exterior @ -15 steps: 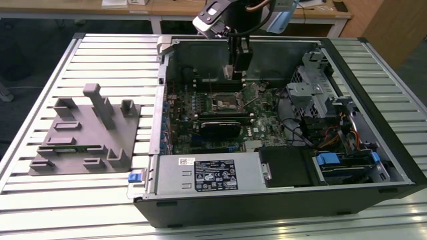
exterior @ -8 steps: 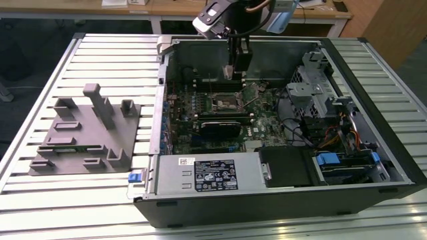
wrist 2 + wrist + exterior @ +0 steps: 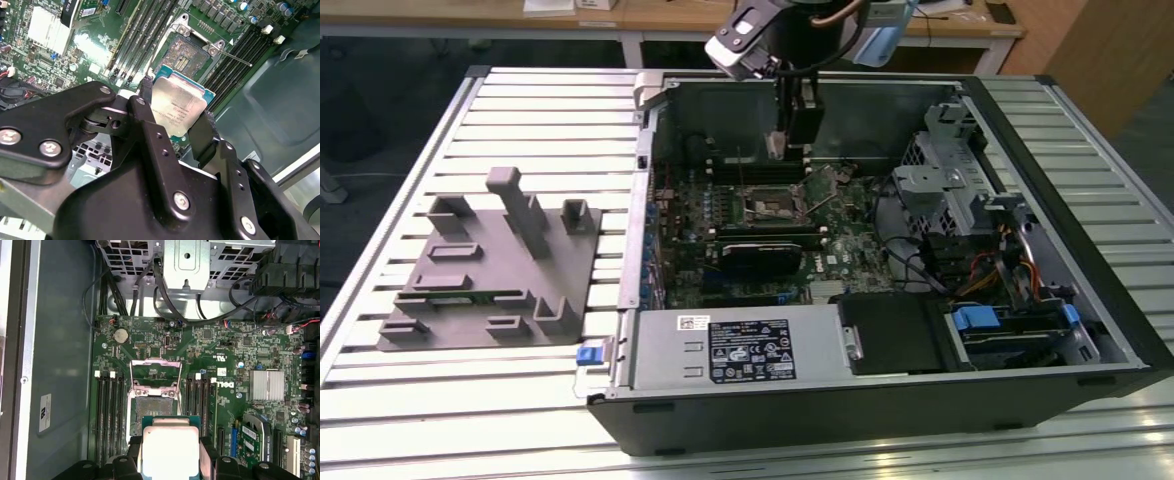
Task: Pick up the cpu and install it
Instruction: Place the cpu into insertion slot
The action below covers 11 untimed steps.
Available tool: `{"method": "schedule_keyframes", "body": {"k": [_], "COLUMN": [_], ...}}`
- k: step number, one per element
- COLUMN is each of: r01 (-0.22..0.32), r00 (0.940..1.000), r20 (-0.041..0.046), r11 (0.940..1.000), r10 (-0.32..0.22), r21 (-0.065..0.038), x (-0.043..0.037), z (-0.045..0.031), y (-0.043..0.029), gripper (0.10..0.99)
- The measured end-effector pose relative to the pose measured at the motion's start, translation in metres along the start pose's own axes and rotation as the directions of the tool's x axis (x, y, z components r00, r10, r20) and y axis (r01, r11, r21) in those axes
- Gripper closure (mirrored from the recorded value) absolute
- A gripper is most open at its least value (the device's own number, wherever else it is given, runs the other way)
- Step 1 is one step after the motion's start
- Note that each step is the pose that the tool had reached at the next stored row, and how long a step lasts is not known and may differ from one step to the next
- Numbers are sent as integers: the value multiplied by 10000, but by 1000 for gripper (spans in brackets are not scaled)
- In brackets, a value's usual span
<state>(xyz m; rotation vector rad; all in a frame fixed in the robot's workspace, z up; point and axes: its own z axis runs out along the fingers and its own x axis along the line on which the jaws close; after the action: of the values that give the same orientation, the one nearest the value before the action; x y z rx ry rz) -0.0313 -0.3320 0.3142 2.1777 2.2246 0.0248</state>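
In the second wrist view the gripper [image 3: 175, 114] clamps the cpu [image 3: 179, 102], fingers [image 3: 150, 130] covering its side edges.

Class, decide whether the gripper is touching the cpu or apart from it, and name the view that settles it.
Touching. In the second wrist view the gripper has its fingers pressed against opposite edges of the cpu, with no gap.

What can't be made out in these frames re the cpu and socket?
- cpu underside: faces away in both wrist views.
- One cpu edge: cut off by the first wrist view's border; gripper fingers cover its sides.
- socket pins: too small.
- Exterior view: cpu's height above socket unclear.
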Motion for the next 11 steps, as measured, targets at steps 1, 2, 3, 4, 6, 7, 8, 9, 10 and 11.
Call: {"method": "schedule_keyframes", "body": {"k": [1, 2, 3, 4, 6, 7, 8, 9, 10, 11], "r01": [21, 64, 63, 64, 64, 64, 63, 69, 86, 109], "r00": [10000, 10000, 10000, 10000, 10000, 10000, 10000, 10000, 10000, 9999], "r20": [1, -1, -1, -2, -1, -1, -1, -2, -1, -2], "r11": [10000, 10000, 10000, 10000, 10000, 10000, 10000, 10000, 10000, 9999], "r10": [-21, -64, -63, -64, -64, -64, -63, -69, -86, -109], "r21": [0, 0, 0, -1, 0, 0, 0, -1, 0, -1], "x": [32, 33, 33, 33, 33, 33, 33, 33, 33, 33], "z": [94, 145, 149, 155, 169, 176, 183, 191, 197, 203], "y": [-2, -4, -4, -4, -5, -5, -5, -5, -6, -6], "gripper": [545, 545, 545, 545, 545, 545, 545, 545, 545, 545]}}
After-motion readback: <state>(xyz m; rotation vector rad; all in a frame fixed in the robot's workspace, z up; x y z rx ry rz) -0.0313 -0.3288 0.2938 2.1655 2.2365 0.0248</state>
